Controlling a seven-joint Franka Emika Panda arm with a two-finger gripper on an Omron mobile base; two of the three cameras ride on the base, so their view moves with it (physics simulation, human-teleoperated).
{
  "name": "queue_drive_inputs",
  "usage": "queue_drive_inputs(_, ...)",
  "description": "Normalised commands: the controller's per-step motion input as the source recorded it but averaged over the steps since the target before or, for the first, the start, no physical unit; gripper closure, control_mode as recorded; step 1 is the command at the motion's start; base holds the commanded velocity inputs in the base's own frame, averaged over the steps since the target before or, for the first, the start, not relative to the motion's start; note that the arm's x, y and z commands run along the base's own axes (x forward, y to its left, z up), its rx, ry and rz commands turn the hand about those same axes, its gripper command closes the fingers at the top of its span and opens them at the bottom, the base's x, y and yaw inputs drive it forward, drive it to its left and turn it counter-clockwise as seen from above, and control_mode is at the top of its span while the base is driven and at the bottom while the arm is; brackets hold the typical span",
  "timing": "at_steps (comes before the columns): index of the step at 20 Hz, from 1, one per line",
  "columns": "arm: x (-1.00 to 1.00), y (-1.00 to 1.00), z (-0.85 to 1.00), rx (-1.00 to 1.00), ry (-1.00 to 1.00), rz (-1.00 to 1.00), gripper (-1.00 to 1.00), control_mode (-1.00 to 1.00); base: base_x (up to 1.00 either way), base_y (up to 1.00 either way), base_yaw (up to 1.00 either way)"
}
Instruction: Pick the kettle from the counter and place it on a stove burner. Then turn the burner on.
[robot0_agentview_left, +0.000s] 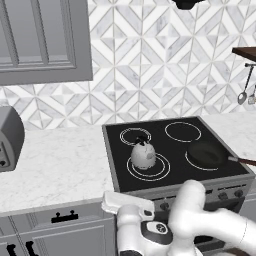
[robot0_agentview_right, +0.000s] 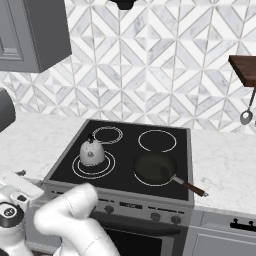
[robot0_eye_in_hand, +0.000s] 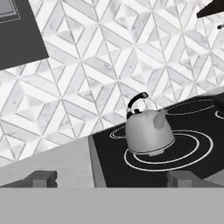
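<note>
Currently the kettle (robot0_agentview_left: 143, 155) sits upright on the stove burner (robot0_agentview_left: 160, 171), its 2 white rings dark, left front of the cooktop. Frying pan (robot0_agentview_left: 207, 153) occupies the right front ring. Gripper (robot0_eye_in_hand: 109, 178) is low before the stove, jaws apart, holding nothing.

Kettle (robot0_agentview_left: 143, 155) showing pale grey-white body, black handle. Stove burner (robot0_agentview_left: 148, 167) showing white double rings on black glass. Counter (robot0_agentview_left: 55, 165) showing faint-veined white marble. Frying pan (robot0_agentview_left: 206, 153), at 3 o'clock, appearing dark.
</note>
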Motion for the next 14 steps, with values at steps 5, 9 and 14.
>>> queue_drive_inputs(5, -0.41, 0.0, -0.44, 0.12, -0.33, 0.03, -1.0, -1.0, 0.0, 0.0, 0.0)
queue_drive_inputs(9, -0.18, 0.0, -0.52, 0.11, -0.32, 0.03, -1.0, -1.0, 0.0, 0.0, 0.0)
queue_drive_inputs(14, -0.06, 0.02, -0.55, 0.09, -0.32, 0.02, -1.0, -1.0, 0.0, 0.0, 0.0)
